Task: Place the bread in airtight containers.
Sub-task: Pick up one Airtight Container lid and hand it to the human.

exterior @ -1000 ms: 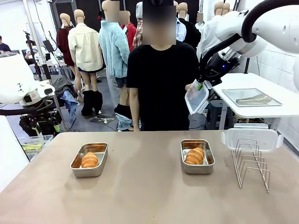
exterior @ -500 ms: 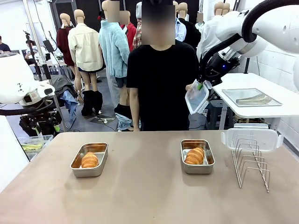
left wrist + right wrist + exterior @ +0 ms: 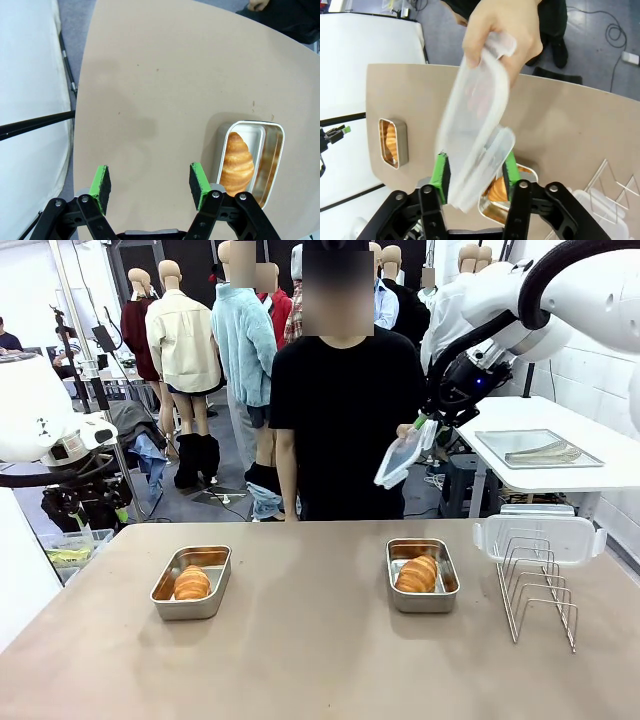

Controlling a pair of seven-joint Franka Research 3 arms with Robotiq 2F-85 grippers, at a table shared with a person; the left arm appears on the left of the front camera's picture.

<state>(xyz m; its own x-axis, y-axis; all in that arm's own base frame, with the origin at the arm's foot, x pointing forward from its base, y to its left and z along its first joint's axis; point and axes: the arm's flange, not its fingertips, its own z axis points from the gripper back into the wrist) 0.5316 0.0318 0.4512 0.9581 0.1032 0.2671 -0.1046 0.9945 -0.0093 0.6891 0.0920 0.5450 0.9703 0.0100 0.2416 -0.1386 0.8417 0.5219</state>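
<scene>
There was the tan table (image 3: 320, 670), spread wide, and at its far side stood the person (image 3: 345, 420) in black. The right arm (image 3: 560, 300) came in high from the right, above the far edge. On the table's right sat the wire rack (image 3: 540, 600), with a clear lid (image 3: 540, 536) lying across its far end.

Now the tins: the left tin (image 3: 185, 611) sat on the left, toward the far side, and the right tin (image 3: 425, 604) just left of the rack, well apart, both uncovered. Each held one pastry, the left croissant (image 3: 192, 583) and the right croissant (image 3: 417, 574), lying flat on the steel.

Up in the air, the second lid (image 3: 403, 458) hung tilted between the right gripper (image 3: 474, 167) and the person's hand (image 3: 502, 30). The hand clasped its far end, while the green pads stood parted either side of its near end, with no clamp on it. The left gripper (image 3: 150, 185) hovered over bare table near the left tin, jaws wide, nothing between them.
</scene>
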